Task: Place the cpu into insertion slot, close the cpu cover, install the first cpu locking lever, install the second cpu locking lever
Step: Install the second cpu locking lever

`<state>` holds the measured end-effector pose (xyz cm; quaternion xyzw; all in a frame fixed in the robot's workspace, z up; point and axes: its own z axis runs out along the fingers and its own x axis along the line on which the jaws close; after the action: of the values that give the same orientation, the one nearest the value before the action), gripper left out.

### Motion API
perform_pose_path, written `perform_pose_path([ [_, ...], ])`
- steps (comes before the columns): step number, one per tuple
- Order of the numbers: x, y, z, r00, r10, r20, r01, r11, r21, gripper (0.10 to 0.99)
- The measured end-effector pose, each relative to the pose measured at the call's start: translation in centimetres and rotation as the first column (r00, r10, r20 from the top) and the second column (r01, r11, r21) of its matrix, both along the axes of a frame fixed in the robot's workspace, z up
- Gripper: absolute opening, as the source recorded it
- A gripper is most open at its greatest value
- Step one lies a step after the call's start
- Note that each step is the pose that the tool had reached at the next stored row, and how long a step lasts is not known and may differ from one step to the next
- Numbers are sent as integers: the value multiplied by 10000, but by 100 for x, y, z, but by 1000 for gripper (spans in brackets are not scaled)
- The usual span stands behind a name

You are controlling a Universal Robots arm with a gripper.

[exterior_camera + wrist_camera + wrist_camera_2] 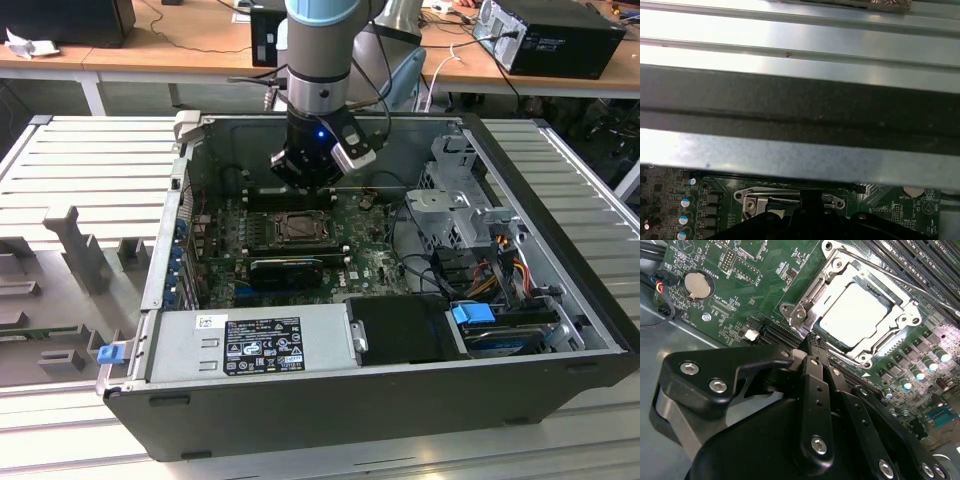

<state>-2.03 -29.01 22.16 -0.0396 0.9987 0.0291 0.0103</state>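
One open computer case (pixel 380 395) lies on a ridged grey worktop (pixel 90 160). Inside it, the hand (pixel 812 346), pressed together, hangs by the cpu (pixel 854 315) under the cpu cover (pixel 815 290).

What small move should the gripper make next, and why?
Probably a slight press down at the socket's edge: the cpu lies seated, the cpu cover lies closed around it, and the gripper, tips closed, sits at the cover's corner, seemingly working a locking lever.

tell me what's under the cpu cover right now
In the second wrist view the cpu shows through the window of the closed cpu cover, pale top up. The insertion slot's contacts beneath are covered and cannot be seen.
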Motion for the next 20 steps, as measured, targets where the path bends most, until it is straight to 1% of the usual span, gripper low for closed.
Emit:
perform_pose_path([
  [3,0,-17,0,10000,1,0,-1,10000,0,106],
  [6,0,-47,-1,10000,0,1,0,10000,0,106],
  [10,7,-103,-6,10000,0,0,0,10000,0,106],
  [11,7,-130,-6,10000,1,0,-1,10000,0,106],
  [14,7,-152,-6,10000,1,1,-1,10000,0,106],
  [16,6,-187,-6,10000,0,1,0,10000,0,106],
  [17,6,-194,-5,10000,-2,0,2,10000,-1,106],
  [20,6,-199,39,10000,0,0,0,10000,-1,106],
])
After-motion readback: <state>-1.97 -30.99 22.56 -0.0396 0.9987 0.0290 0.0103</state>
